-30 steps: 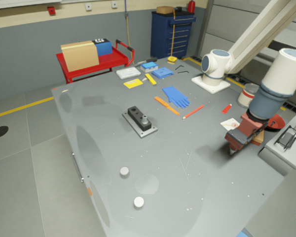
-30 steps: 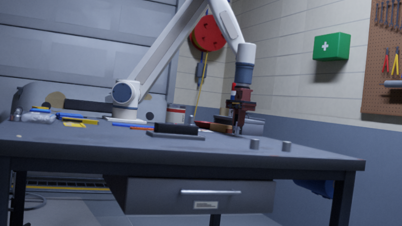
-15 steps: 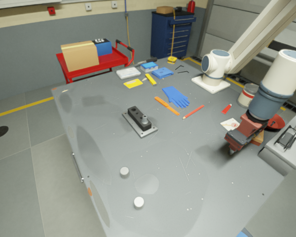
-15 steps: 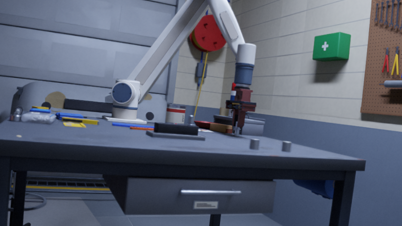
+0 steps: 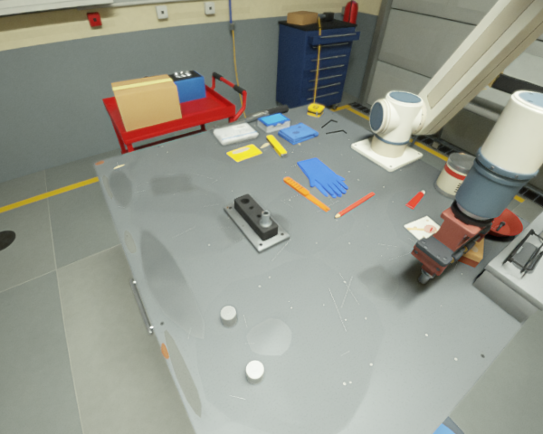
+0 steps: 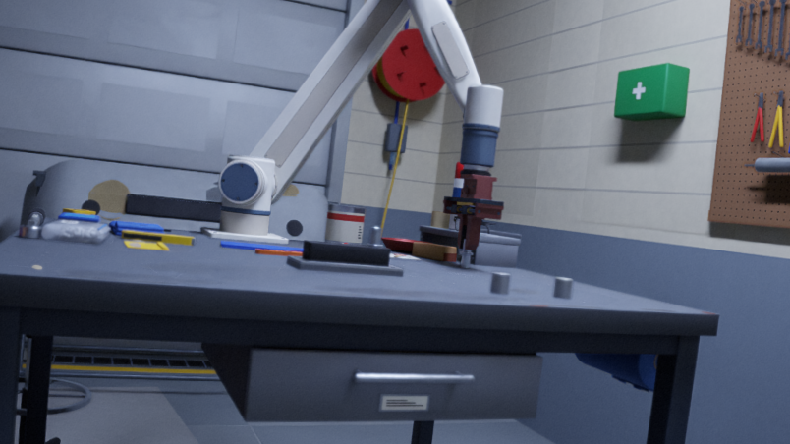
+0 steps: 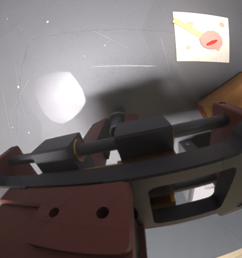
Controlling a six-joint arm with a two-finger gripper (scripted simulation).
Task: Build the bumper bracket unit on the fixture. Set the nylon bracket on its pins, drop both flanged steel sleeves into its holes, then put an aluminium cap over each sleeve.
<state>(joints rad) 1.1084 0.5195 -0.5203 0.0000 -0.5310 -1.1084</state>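
Note:
A flanged steel sleeve (image 7: 116, 119) stands on the table at the right side, and my gripper (image 5: 425, 276) is down on it and gripping it; only its top shows in the wrist camera. Far to the left the black nylon bracket (image 5: 255, 216) sits on the grey fixture plate (image 5: 257, 228). One steel sleeve (image 5: 265, 218) stands in the bracket's near hole. Two aluminium caps (image 5: 228, 315) (image 5: 254, 371) stand apart near the front edge of the table.
A white can with a red band (image 5: 452, 174) stands at the table's right edge, behind my arm. A wooden block (image 5: 474, 253), a white card (image 5: 422, 227) and a red tube (image 5: 415, 199) lie near the gripper. A blue glove (image 5: 323, 176), orange tools and a pencil (image 5: 355, 204) lie further back.

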